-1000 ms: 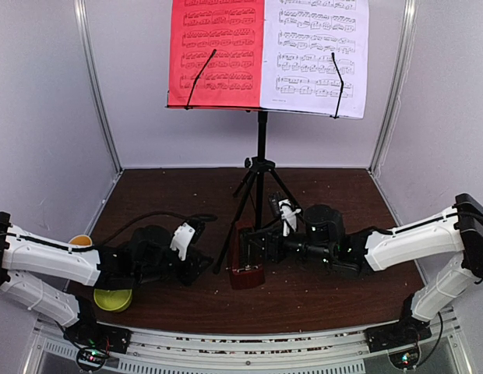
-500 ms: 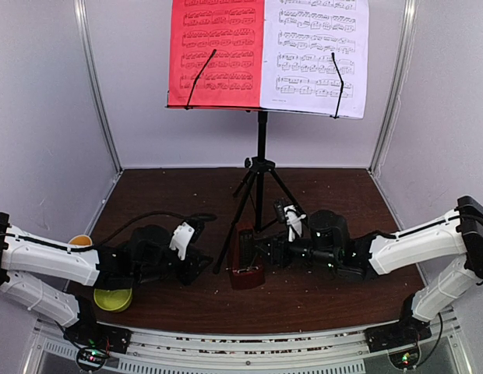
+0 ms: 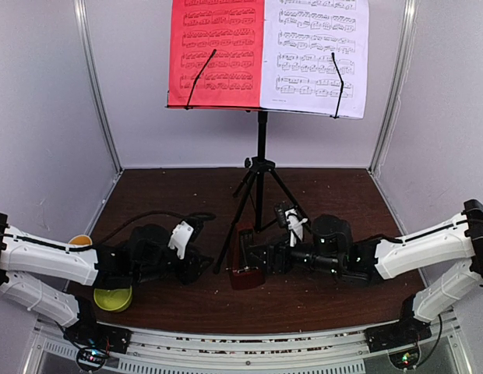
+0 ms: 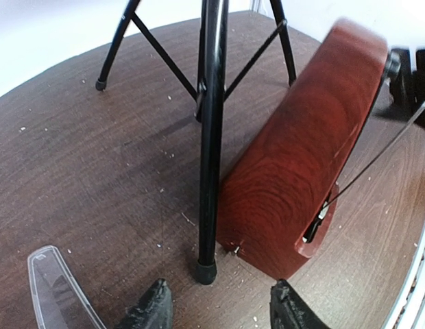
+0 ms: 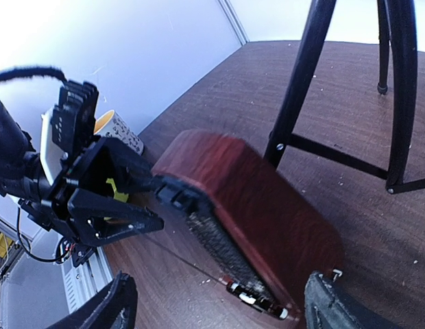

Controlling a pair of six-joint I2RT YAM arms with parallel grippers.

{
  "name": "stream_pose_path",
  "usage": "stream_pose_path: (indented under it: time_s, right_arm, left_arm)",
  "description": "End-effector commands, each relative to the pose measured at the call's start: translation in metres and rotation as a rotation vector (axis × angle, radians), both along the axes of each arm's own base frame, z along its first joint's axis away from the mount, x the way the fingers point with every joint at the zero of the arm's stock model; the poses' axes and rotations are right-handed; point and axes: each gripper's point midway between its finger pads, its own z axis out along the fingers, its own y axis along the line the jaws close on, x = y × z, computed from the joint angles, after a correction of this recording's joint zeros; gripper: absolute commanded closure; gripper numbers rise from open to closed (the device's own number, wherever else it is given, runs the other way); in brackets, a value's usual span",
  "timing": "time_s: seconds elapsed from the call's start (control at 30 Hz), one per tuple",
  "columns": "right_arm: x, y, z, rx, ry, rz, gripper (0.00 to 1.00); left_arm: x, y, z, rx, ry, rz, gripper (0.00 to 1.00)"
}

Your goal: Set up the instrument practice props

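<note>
**Desk:** What sits on the left side?

**Me:** By my left arm I see the patterned mug (image 3: 80,240), and nearer the table's front edge the lime-green bowl (image 3: 113,298). My left gripper (image 4: 219,312) is low over the table and released. Its fingers are apart with nothing between them.

**Desk:** And the stand?

**Me:** The black tripod music stand (image 3: 262,140) stands mid-table. The red music sheet (image 3: 216,51) is on the left of its desk, and the white music sheet (image 3: 315,51) touches it on the right.

**Desk:** Where is the metronome?

**Me:** The dark-red metronome (image 3: 245,266) stands on the table, just beside the tripod's near foot (image 4: 207,273) and between my two grippers. Its pendulum rod is showing.

**Desk:** Right claw?

**Me:** My right gripper (image 5: 219,305) is spread wide just right of the metronome, and it grasps nothing.
</note>
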Motion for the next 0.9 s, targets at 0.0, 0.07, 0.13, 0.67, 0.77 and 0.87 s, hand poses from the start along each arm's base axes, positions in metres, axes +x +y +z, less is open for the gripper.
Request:
stream_pose_path:
  time_s: [0.0, 0.07, 0.13, 0.67, 0.77, 0.87]
  right_arm:
    - [0.001, 0.008, 0.014, -0.026, -0.051, -0.029, 0.14]
    - [0.004, 0.007, 0.013, -0.043, -0.053, -0.054, 0.14]
    - [0.01, 0.004, 0.012, -0.057, -0.054, -0.092, 0.14]
    - [0.048, -0.035, 0.013, -0.138, -0.05, -0.254, 0.18]
    - [0.054, -0.051, 0.005, -0.162, -0.043, -0.281, 0.18]
    - [0.058, -0.066, -0.008, -0.171, -0.019, -0.302, 0.18]
  left_arm:
    - [0.005, -0.003, 0.029, -0.065, -0.057, 0.018, 0.49]
    - [0.006, -0.002, 0.03, -0.067, -0.059, 0.026, 0.48]
    - [0.006, -0.001, 0.031, -0.07, -0.058, 0.029, 0.48]
    - [0.011, 0.023, 0.049, -0.026, -0.115, 0.093, 0.44]
    - [0.015, 0.037, 0.049, -0.029, -0.114, 0.127, 0.44]
    - [0.016, 0.051, 0.054, -0.06, -0.121, 0.158, 0.43]
